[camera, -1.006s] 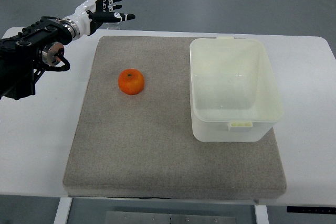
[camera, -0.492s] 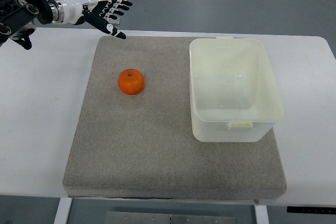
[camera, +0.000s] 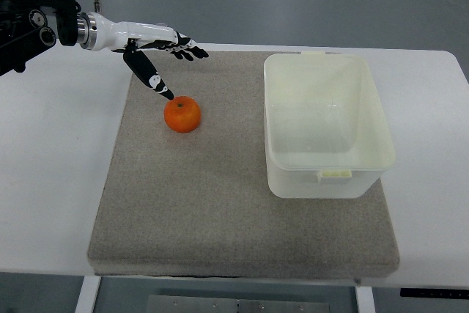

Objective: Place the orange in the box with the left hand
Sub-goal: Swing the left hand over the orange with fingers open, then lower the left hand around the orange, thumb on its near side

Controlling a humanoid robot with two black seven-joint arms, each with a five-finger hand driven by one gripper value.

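An orange (camera: 182, 114) lies on the left half of a grey felt mat (camera: 220, 210). A pale translucent box (camera: 327, 124) stands on the mat's right side with nothing inside. My left hand (camera: 176, 64) reaches in from the upper left, white with black fingertips, open and spread. Its thumb points down and its tip hovers just above and to the left of the orange. The other fingers stretch rightward past the orange's far side. Nothing is held.
The mat rests on a white table (camera: 51, 181). The table's far edge runs behind the hand and grey floor lies beyond it. The box's small latch tab (camera: 336, 174) faces the near side.
The left arm has swung from the far left corner toward the middle and lowered, bringing the open hand from beyond the mat's edge to just over the orange. Orange and box have not moved.
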